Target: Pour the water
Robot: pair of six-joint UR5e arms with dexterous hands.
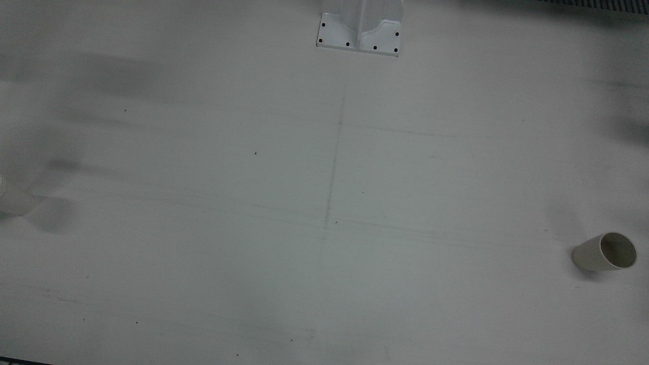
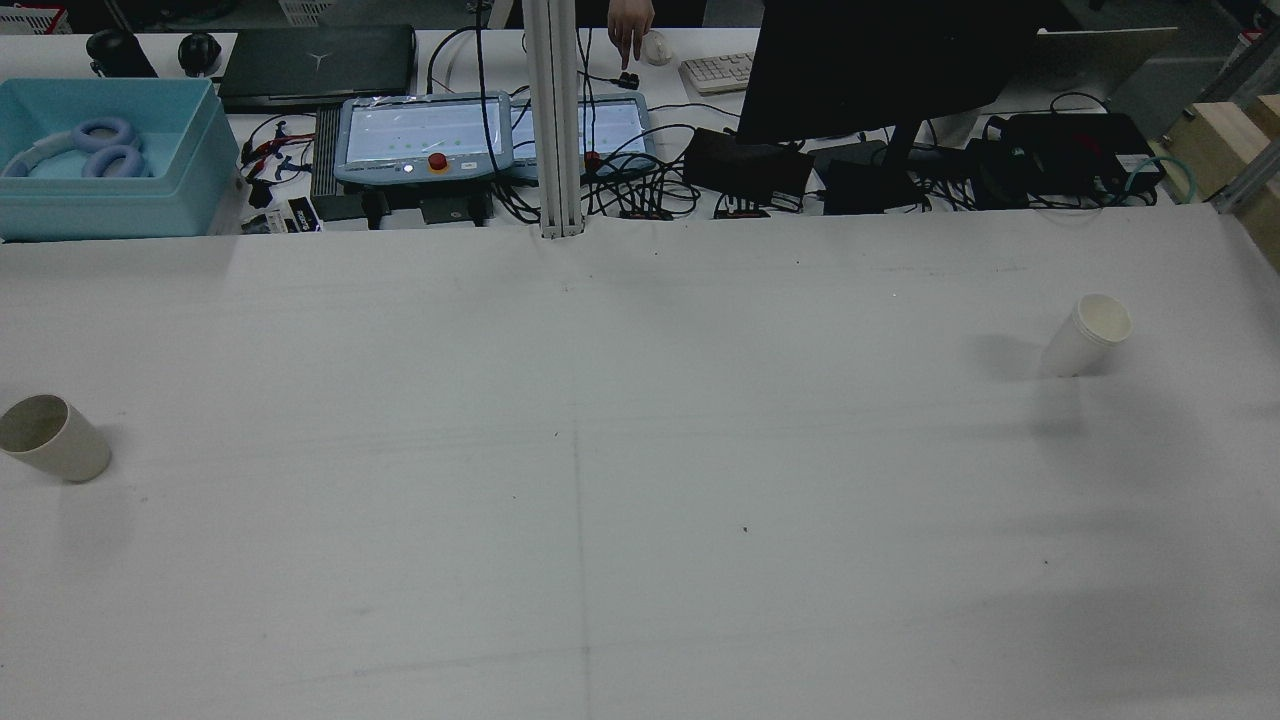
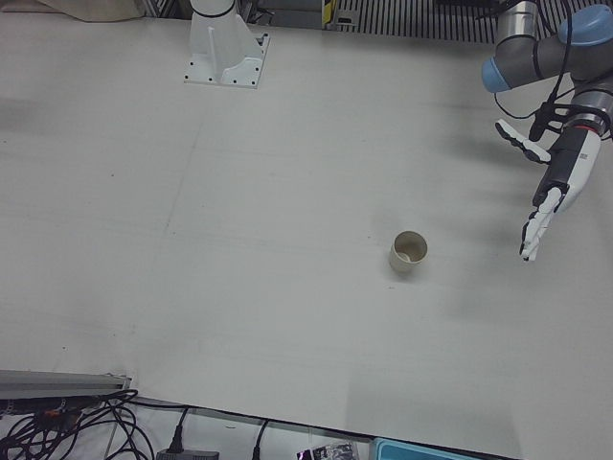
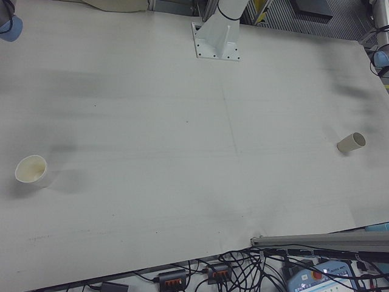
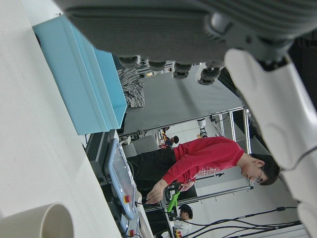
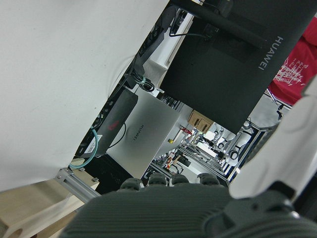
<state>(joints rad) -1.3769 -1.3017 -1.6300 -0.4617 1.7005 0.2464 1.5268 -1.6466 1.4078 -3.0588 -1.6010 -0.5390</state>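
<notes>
**Rear view shows two cups far apart, neither one held**

The rear view has a tan cup (image 2: 55, 438) at the table's (image 2: 640, 560) left edge and a white cup (image 2: 1085, 335) far off on the right, with bare table between them. Each cup sits on the side of one arm. I judge this layout gives each hand its own cup to lift, and that the pour will happen over the open middle. No grasp has begun.

The left hand (image 3: 556, 187) hangs in the air beside the tan cup and clear of it. Its fingers (image 3: 533, 235) are straight, spread and roughly level above the table, and they hold nothing. That looks like a ready pose for coming at the cup wall from the side.

The right hand (image 6: 163, 213) appears only in its own camera, as a dark palm with one pale finger stretched out. Nothing lies against the palm. I cannot tell whether the other fingers are spread or curled. The white cup does not show in that view, so this hand is probably not close to it.

Both cups stand upright with the long axis vertical and the mouth up. They seem to lean only because the cameras look at them from an angle. The white cup has a ribbed band under its rim. The tan cup's wall is plain and widens slightly toward the top. No picture shows which cup has water in it, so I cannot tell which one pours and which one receives
</notes>
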